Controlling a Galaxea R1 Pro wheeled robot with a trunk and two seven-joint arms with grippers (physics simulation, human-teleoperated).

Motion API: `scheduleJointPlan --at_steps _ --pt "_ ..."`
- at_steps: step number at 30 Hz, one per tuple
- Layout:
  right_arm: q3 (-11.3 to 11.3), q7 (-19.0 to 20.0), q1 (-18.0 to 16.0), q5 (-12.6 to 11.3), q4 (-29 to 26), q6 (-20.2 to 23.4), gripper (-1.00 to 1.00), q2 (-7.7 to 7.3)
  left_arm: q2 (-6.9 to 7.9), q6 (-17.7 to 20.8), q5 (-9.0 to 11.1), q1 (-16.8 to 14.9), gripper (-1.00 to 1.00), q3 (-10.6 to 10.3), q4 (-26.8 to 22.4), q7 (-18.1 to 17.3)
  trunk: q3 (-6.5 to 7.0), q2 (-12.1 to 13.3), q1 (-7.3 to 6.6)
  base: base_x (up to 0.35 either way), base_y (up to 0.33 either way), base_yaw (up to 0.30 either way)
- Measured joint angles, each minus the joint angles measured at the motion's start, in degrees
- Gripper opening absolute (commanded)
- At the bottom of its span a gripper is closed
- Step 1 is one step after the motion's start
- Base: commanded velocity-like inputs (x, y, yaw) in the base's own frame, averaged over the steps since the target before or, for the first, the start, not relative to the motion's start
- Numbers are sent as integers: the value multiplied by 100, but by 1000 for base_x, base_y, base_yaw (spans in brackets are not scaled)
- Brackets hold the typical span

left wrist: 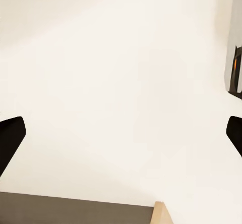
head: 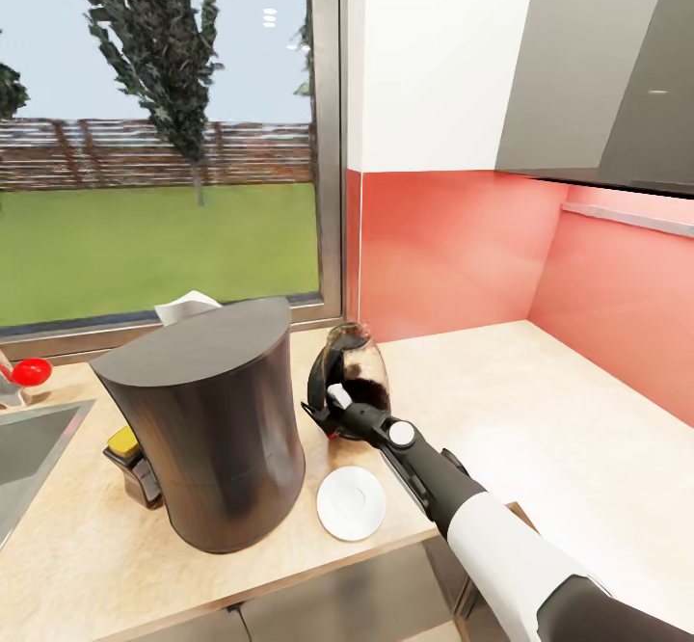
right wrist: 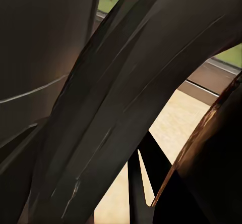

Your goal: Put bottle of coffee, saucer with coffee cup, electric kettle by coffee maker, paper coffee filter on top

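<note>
The right gripper (head: 323,411) sits at the black handle of the kettle (head: 355,372), a glass pot with dark contents; its fingers look closed on that handle, though the right wrist view is too close to confirm the grip. The kettle stands on the counter (head: 540,401) just beside the coffee maker (head: 217,425), with the saucer (head: 351,502) in front near the edge. A white filter (head: 185,307) peeks from behind the maker. The left gripper (left wrist: 121,133) hangs with fingers spread, holding nothing. Risks: a loose hold could tip the kettle on release, and the withdrawing forearm could sweep the saucer off the edge.
</note>
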Motion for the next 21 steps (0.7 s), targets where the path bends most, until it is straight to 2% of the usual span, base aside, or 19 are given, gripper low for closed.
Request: scheduleJointPlan --at_steps 3,4,21 --pt "0 -5 0 1 3 1 -100 0 0 -1 -1 0 100 0 2 0 0 0 0 0 0 0" --pt "0 -6 0 1 3 2 100 0 0 -1 -1 0 100 0 2 0 0 0 0 0 0 0" --pt "1 -10 -1 -14 1 3 100 0 0 -3 -1 0 100 0 -1 -7 0 -1 0 0 0 0"
